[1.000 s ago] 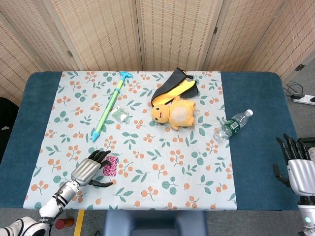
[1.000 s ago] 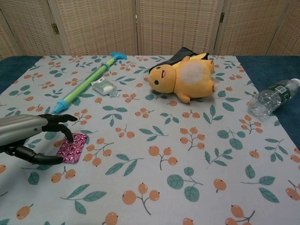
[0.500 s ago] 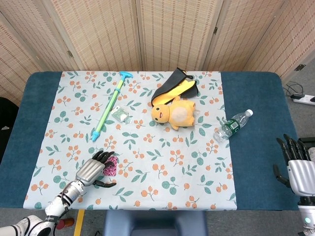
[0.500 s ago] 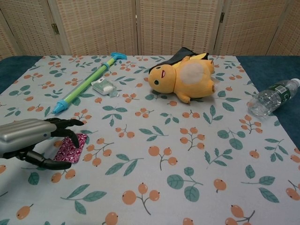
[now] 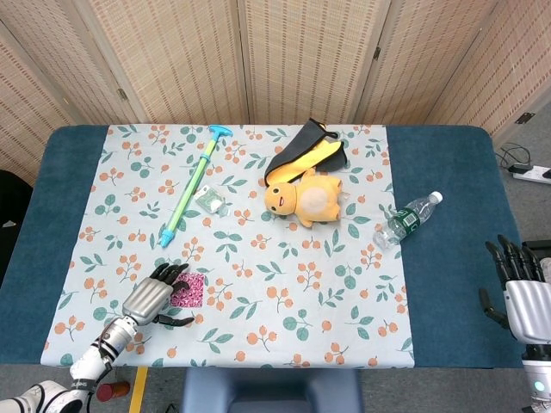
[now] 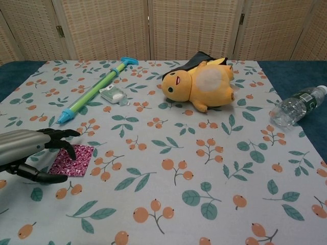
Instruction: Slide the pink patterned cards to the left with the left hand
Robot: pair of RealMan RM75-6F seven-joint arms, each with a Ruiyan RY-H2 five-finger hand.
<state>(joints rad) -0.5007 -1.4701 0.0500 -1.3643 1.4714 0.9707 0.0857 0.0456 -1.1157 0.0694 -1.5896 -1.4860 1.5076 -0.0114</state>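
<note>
The pink patterned cards (image 5: 190, 290) (image 6: 73, 160) lie flat on the floral cloth near the table's front left. My left hand (image 5: 151, 297) (image 6: 28, 151) lies over their left edge, dark fingers spread and fingertips touching the cards' left part, thumb stretched out along the cloth on the near side. My right hand (image 5: 516, 292) stays at the far right, off the cloth, over the blue table edge, fingers apart and holding nothing; the chest view does not show it.
A green and blue water squirter (image 5: 191, 187) (image 6: 96, 89) and a small clear packet (image 5: 209, 200) (image 6: 113, 94) lie behind the cards. A yellow plush toy (image 5: 306, 194) (image 6: 202, 81) sits mid-table, and a plastic bottle (image 5: 406, 218) (image 6: 296, 105) lies at the right.
My left hand pushed forward onto the cards half a second ago, then drew back to the left; only the top card has slid left with it. The right hand has not moved.
</note>
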